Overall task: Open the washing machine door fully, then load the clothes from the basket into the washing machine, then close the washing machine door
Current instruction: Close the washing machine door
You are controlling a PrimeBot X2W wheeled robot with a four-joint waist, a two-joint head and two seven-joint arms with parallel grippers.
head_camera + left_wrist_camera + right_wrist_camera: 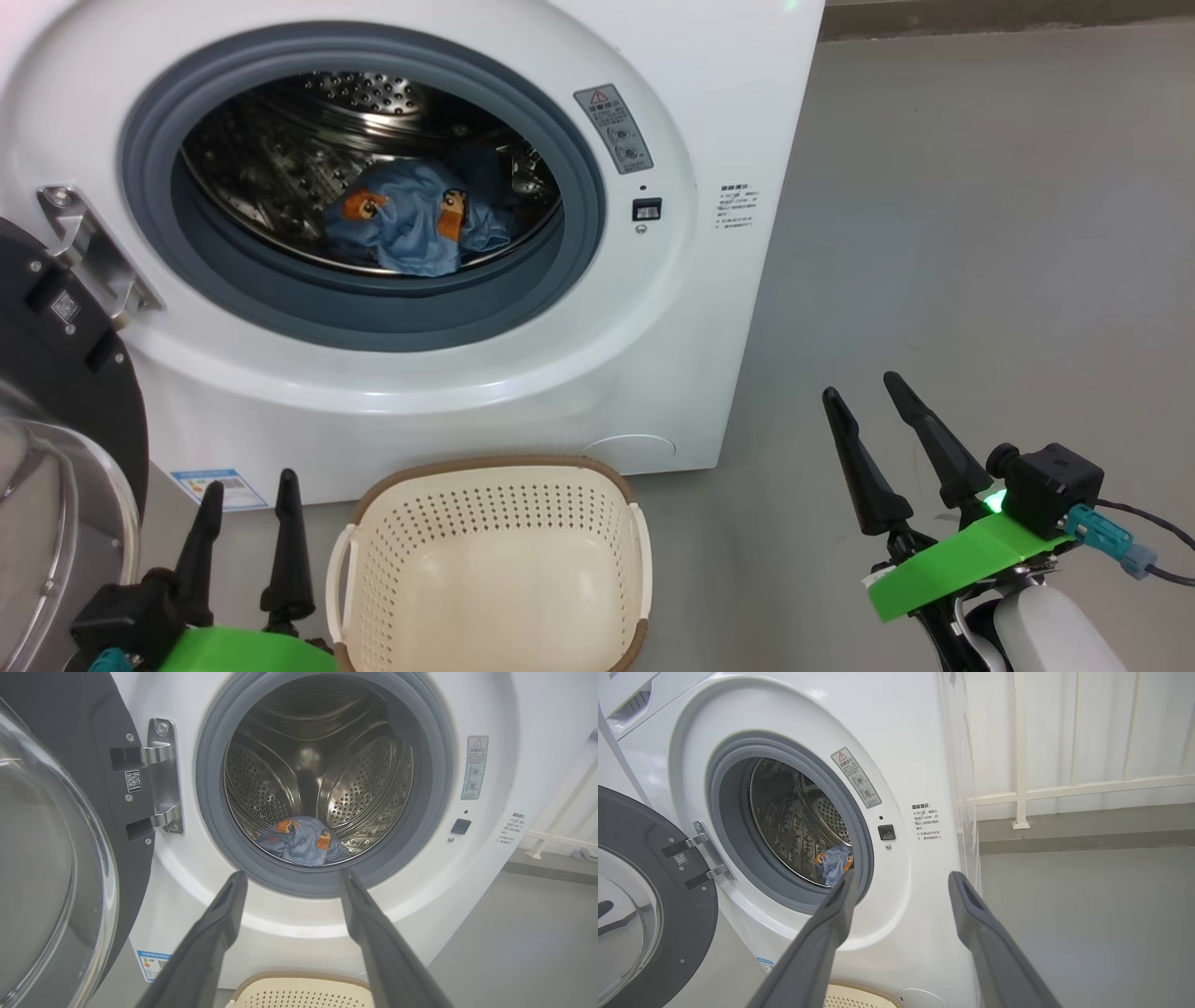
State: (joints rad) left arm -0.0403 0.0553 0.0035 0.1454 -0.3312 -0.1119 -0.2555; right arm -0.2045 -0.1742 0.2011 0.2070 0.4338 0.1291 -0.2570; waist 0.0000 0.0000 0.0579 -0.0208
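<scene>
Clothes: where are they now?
Head view, upper centre: the clothes lie low in the drum of the washing machine, behind the grey seal; the basket stands below.

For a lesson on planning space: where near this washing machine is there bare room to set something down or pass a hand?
Bare floor right of the washing machine, around the right gripper. The basket is empty. The drum mouth is open above the clothes. Crowded: lower left, between washing machine door, left gripper and basket.

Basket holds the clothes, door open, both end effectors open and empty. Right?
No. The basket is empty; the clothes lie in the drum, as the head view shows. The door is open, and the left end effector and right end effector are open and empty.
</scene>
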